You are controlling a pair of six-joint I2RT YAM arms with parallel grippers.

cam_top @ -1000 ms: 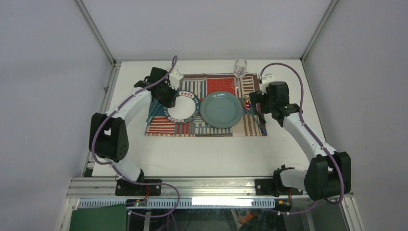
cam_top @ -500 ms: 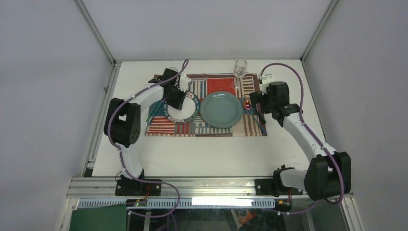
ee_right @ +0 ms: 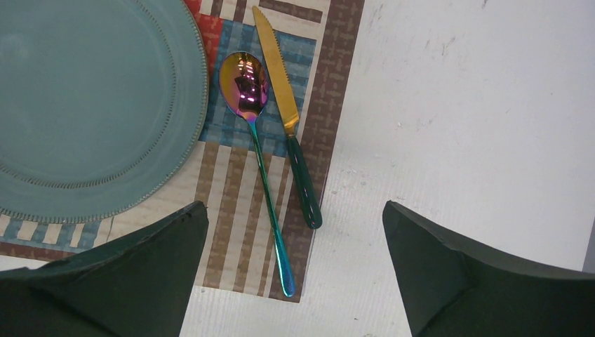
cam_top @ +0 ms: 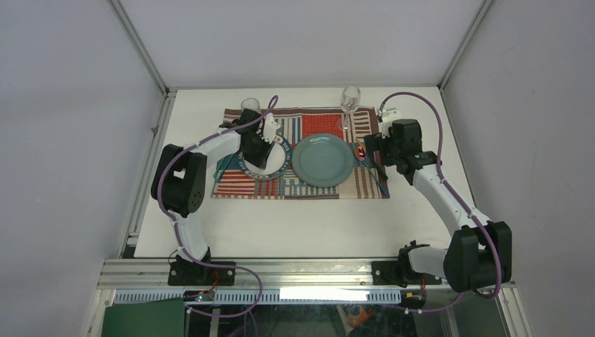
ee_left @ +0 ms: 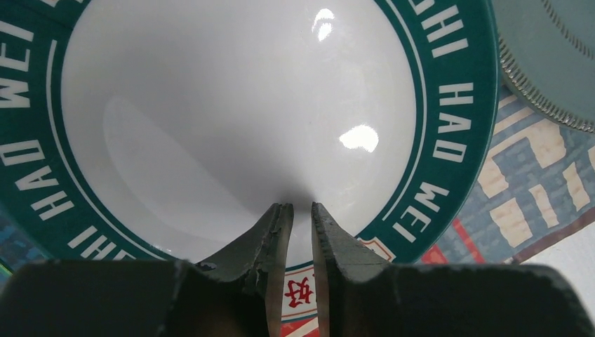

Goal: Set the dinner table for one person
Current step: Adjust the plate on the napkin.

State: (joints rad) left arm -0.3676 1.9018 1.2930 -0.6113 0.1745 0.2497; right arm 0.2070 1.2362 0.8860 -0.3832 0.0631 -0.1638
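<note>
The white dinner table (cam_top: 295, 217) carries a striped patchwork placemat (cam_top: 302, 186). On the mat stand a white bowl with a green lettered rim (cam_top: 275, 165) and a teal plate (cam_top: 323, 160). My left gripper (cam_top: 258, 149) hovers over the bowl (ee_left: 231, 105). Its jaws stand almost together, with nothing between them (ee_left: 302, 210). My right gripper (cam_top: 370, 151) is wide open and empty (ee_right: 295, 267) above an iridescent spoon (ee_right: 242, 84) and a gold knife with a green handle (ee_right: 284, 105). Both lie on the mat's right strip beside the plate (ee_right: 84, 105).
A wine glass (cam_top: 350, 98) stands at the mat's back edge. A small clear glass (cam_top: 250, 105) stands at its back left corner. A thin teal utensil (cam_top: 222, 165) lies left of the bowl. Aluminium rails and grey walls enclose the table.
My left arm has swung right, from the bowl's left edge to over the bowl, and the small glass behind it now shows. The right arm has not moved.
</note>
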